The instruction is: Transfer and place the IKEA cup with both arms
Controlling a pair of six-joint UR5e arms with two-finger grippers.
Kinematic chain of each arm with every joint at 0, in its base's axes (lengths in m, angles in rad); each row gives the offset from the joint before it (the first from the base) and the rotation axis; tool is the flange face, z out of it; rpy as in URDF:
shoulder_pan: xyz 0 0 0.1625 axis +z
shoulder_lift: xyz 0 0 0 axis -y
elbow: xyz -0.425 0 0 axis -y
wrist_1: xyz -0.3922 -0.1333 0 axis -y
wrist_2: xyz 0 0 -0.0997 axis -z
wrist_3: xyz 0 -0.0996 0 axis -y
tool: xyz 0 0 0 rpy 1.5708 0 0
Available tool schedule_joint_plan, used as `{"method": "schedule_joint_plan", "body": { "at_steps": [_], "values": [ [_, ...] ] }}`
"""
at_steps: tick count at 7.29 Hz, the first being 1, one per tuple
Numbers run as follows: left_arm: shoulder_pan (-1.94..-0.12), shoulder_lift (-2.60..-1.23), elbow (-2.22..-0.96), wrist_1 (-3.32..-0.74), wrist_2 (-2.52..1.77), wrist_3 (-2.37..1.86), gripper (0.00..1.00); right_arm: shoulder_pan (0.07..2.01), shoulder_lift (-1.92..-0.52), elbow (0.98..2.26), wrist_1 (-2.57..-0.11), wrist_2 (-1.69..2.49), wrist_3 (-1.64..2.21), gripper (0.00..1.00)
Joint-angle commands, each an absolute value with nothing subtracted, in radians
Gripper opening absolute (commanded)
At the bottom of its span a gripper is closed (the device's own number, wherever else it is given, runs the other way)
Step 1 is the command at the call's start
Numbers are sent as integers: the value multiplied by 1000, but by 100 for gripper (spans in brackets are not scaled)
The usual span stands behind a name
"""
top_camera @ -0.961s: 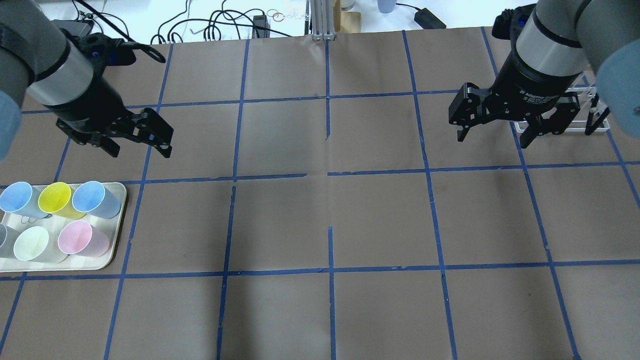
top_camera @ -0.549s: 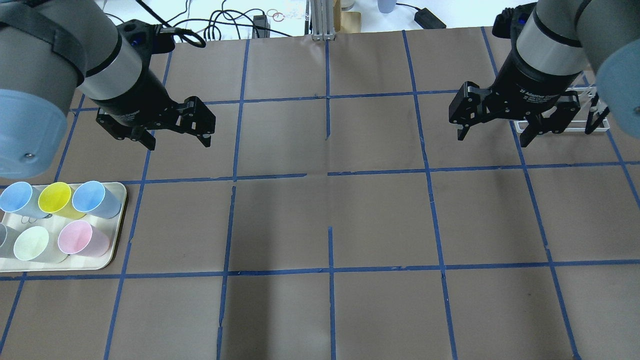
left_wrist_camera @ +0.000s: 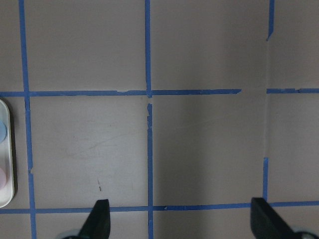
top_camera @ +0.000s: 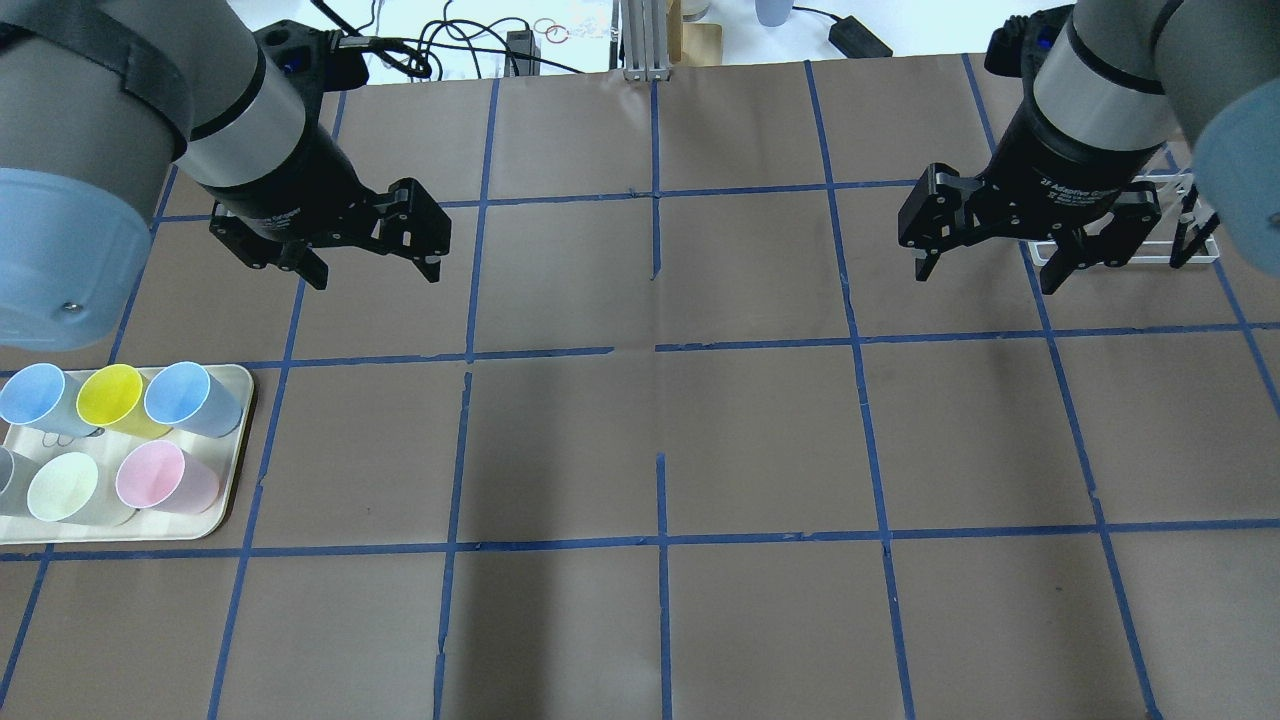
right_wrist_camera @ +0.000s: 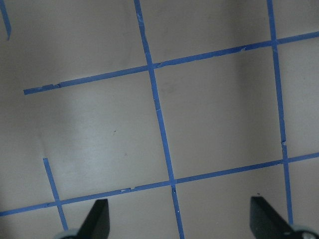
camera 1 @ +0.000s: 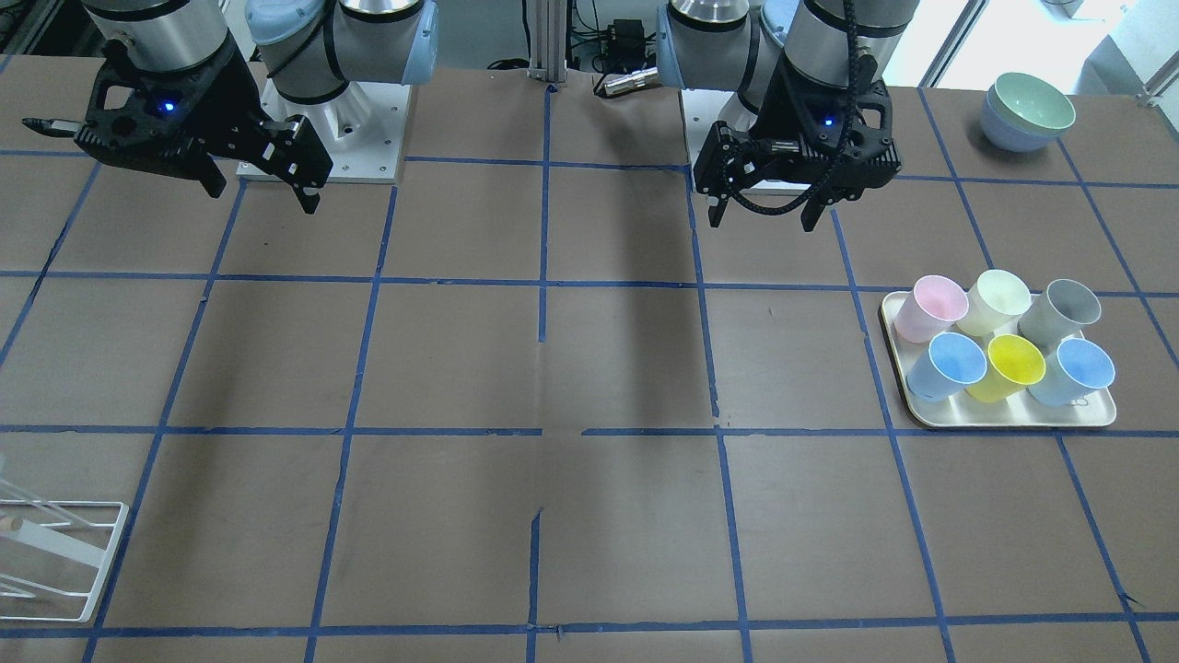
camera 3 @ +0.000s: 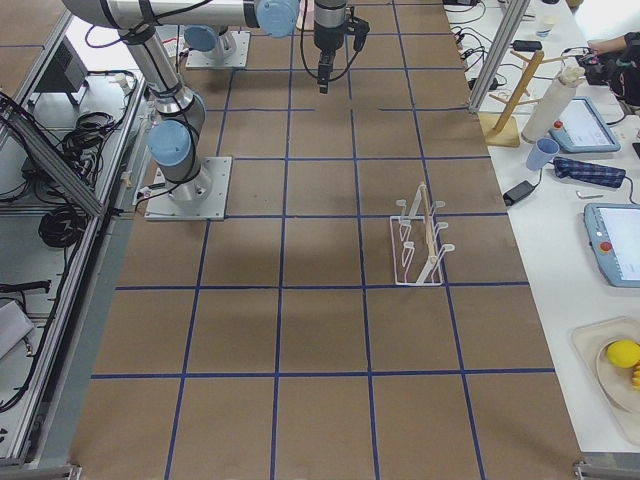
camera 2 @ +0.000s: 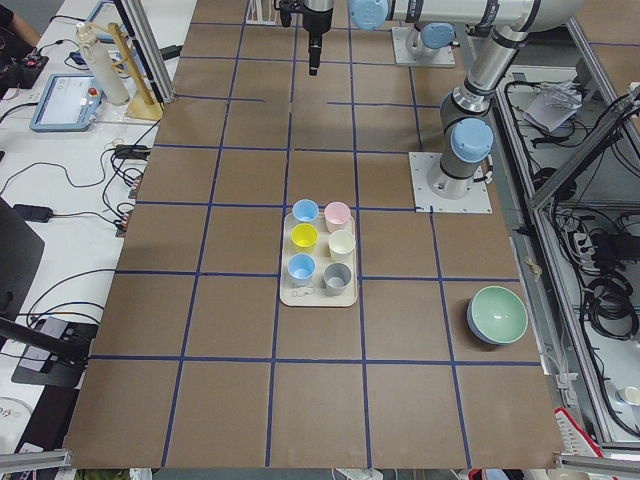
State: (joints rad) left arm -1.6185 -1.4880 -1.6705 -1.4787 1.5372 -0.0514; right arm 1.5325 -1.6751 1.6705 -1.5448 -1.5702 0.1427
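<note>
While hanging above the taped brown table (top_camera: 760,440), parted wide and gripping nothing: left gripper (top_camera: 373,275), off to the right of the tray (top_camera: 240,440), well apart from it. Likewise right gripper (top_camera: 985,278), jaws spread wide, empty, over the table's right part. Standing upright on the tray at the table's left edge: IKEA cup (top_camera: 63,487), middle of the near row, between grey cup (camera 1: 1059,313) on its left and pink cup (top_camera: 150,475) on its right, yellow cup (top_camera: 110,393) just beyond. Far right: white wire rack (camera 3: 420,245).

The IKEA cup (camera 1: 1002,296) looks smooth matt plastic; the table (camera 1: 461,359) is matt brown paper
</note>
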Motion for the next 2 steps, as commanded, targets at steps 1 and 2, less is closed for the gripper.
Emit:
{"method": "schedule_joint_plan", "body": {
  "at_steps": [1, 2],
  "values": [
    [-1615, -1496, -1649, -1483, 1536, -54, 100, 1531, -1675, 1671, -1536, -1571, 141, 100],
    [-1614, -1505, -1640, -1485, 1532, -55, 100, 1531, -1675, 1671, -1540, -1571, 141, 100]
  ]
}}
